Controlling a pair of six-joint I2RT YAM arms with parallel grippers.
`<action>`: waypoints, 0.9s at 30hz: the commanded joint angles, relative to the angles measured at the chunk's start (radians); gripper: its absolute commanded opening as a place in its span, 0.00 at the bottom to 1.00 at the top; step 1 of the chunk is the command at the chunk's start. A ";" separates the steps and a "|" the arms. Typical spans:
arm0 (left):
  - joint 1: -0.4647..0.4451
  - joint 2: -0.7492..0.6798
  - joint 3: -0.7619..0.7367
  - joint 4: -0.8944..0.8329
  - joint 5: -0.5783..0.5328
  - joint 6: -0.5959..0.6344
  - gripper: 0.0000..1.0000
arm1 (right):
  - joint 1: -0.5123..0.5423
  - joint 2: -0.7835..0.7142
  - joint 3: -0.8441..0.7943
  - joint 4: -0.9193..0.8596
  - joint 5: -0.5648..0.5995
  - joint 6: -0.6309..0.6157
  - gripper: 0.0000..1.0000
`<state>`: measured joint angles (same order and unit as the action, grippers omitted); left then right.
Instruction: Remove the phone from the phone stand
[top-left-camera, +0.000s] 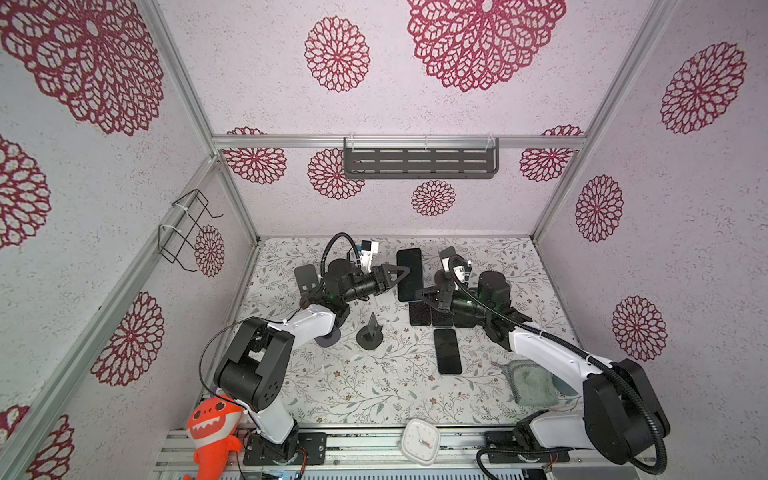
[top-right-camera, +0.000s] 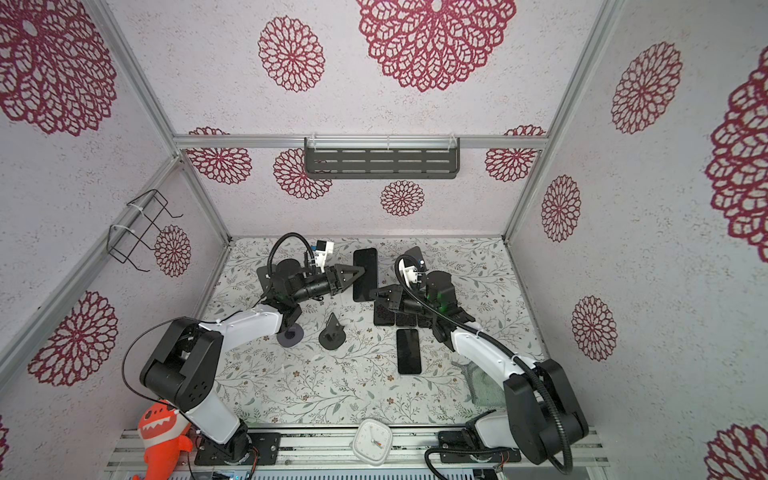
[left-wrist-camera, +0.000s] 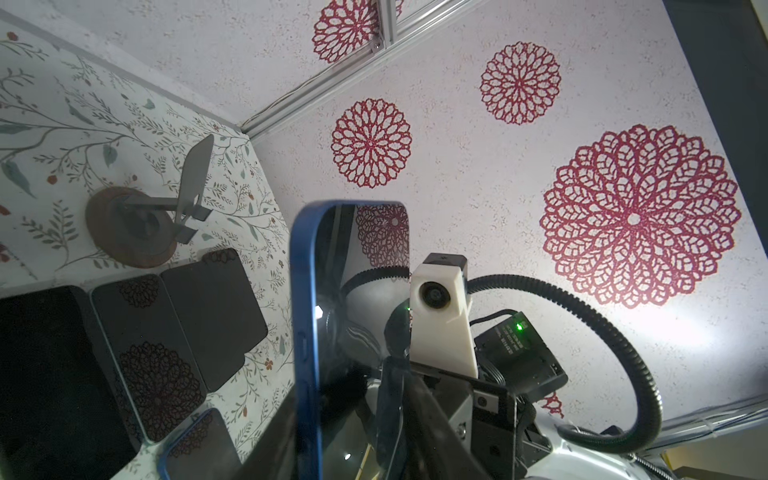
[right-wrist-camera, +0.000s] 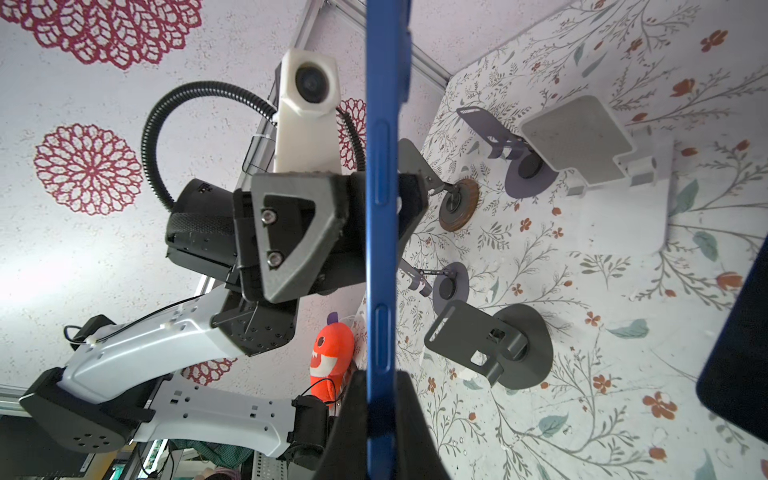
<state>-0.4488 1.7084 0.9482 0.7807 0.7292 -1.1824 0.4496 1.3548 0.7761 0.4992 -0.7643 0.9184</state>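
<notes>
Nearer than the row of flat phones (top-left-camera: 432, 316), a lone handset (top-left-camera: 447, 351) lay. Just beyond the row the blue-edged phone (top-left-camera: 409, 274) stood upright, right gripper (right-wrist-camera: 380, 424) clenched on its lower end, left gripper (top-left-camera: 405, 272) straddling it, tightness unclear. Farther beyond, a stand (top-left-camera: 448, 253) was half hidden.

Orange shark plush (top-left-camera: 214, 432), white clock (top-left-camera: 420, 441)

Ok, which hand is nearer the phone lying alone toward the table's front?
Right. The right hand is at the lower end of the upright blue phone, behind the lone flat phone; the left hand is at that upright phone's left edge, farther back.
</notes>
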 joint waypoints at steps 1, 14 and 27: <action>-0.017 0.010 -0.011 0.081 0.029 -0.029 0.25 | 0.000 0.012 0.015 0.099 -0.026 0.017 0.00; -0.013 -0.054 0.006 -0.189 -0.017 0.100 0.00 | -0.059 -0.032 0.062 -0.175 0.023 -0.150 0.64; -0.224 -0.185 -0.033 -0.744 -0.322 0.098 0.00 | -0.189 -0.269 0.098 -0.948 0.565 -0.501 0.73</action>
<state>-0.6270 1.5478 0.9722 0.0605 0.4965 -1.0145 0.2729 1.1175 0.8764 -0.2661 -0.3641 0.5098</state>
